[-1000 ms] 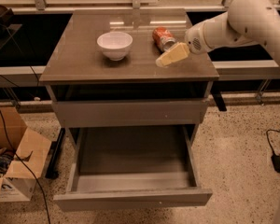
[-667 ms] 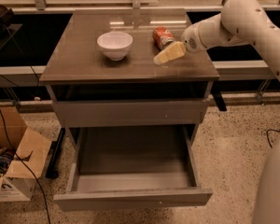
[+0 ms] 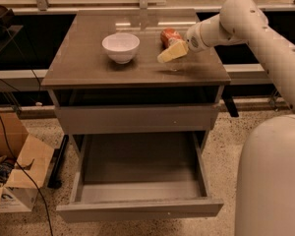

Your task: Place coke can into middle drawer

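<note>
On the floor at far left sits a cardboard box [image 3: 14, 173], no part of the job. Further right, on the cabinet top [image 3: 88, 68], a white bowl [image 3: 120, 47] stands well apart from the coke can [image 3: 168, 34], which lies right of centre and is not lifted. The gripper [image 3: 167, 54] hangs just in front of the can, close enough that contact is hard to judge, and I cannot tell whether it is open or closed. Below, the upper drawer front [image 3: 137, 118] is flush, while the middle drawer [image 3: 137, 209] is pulled fully out with a bare tray. Opening looks done. By my reading, the grasp, the carry down and the release into the tray are all left.
</note>
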### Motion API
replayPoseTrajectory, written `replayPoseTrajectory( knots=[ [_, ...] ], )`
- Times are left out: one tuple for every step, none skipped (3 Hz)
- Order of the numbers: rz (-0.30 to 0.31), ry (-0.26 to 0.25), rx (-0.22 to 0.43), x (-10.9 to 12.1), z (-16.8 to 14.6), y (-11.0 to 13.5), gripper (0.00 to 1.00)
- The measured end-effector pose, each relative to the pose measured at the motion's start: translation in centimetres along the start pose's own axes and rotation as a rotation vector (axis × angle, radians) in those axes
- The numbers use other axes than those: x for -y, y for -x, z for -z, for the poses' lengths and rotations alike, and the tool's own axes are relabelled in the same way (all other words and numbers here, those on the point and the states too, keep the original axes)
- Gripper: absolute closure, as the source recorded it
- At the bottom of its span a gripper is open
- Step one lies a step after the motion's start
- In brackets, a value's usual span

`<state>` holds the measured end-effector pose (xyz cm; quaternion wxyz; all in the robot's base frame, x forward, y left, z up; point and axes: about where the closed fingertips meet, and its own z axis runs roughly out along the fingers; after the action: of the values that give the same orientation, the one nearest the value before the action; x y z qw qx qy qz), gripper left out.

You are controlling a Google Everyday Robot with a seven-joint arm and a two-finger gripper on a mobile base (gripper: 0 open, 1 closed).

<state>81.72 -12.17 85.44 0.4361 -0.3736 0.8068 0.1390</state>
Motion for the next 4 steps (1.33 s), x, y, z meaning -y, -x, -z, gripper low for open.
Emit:
replayPoseTrajectory(
  knots=[
    [-0.019, -0.007, -0.001, 1.2, -1.5, 0.1, 0.0],
    [-0.035, -0.002, -0.003, 2.0, -3.1, 0.3, 0.0],
    [-0.048, 0.012, -0.007, 2.2, -3.9, 0.3, 0.19],
    [-0.046, 0.003, -0.02, 2.2, -2.9, 0.6, 0.42]
  ],
)
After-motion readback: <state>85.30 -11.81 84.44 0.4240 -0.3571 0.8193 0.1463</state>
